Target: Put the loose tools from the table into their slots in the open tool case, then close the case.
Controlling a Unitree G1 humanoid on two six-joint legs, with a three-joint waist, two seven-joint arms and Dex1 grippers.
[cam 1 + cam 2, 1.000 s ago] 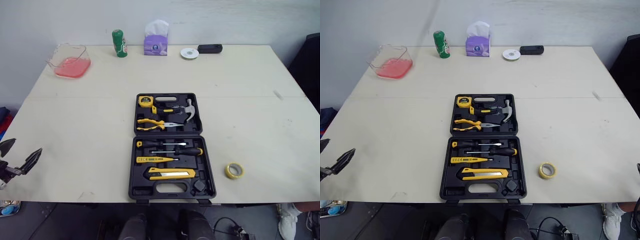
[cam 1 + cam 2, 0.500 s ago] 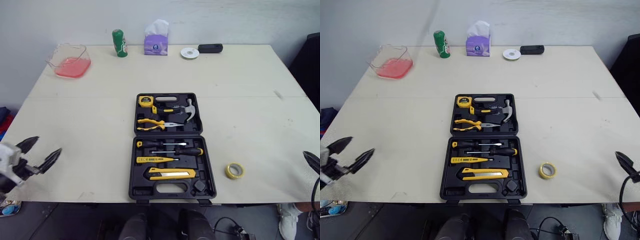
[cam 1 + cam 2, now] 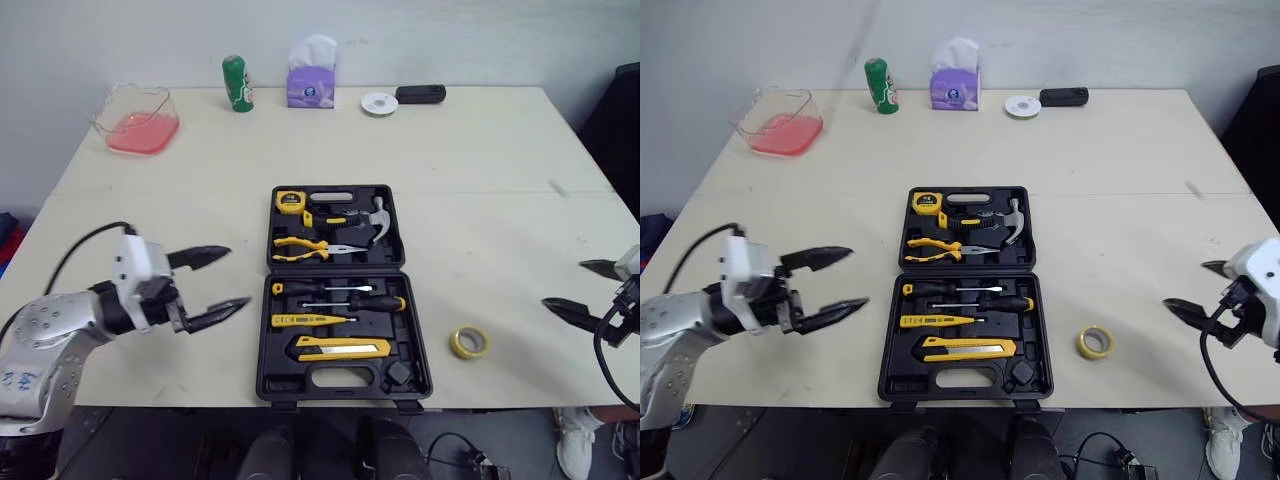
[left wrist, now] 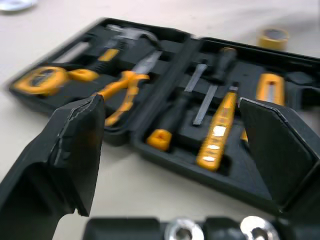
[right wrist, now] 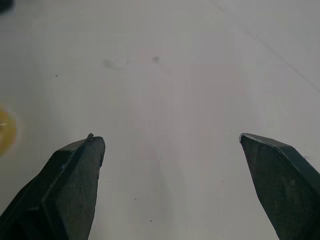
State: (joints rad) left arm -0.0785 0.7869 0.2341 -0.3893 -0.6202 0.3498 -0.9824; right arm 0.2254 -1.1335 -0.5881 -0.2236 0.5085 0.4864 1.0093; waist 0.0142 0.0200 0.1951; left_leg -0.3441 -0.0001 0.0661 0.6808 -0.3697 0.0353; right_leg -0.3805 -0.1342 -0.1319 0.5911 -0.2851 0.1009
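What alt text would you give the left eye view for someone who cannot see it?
An open black tool case with yellow-handled tools in its slots lies on a pale table, a yellow tape roll loose to its right. The robot's left hand and right hand are held open on either side.

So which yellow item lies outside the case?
The yellow tape roll, on the table right of the open tool case; the other yellow tools sit inside it.

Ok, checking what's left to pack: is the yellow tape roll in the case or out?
Out. The yellow tape roll lies on the table, to the right of the open tool case, not touching it.
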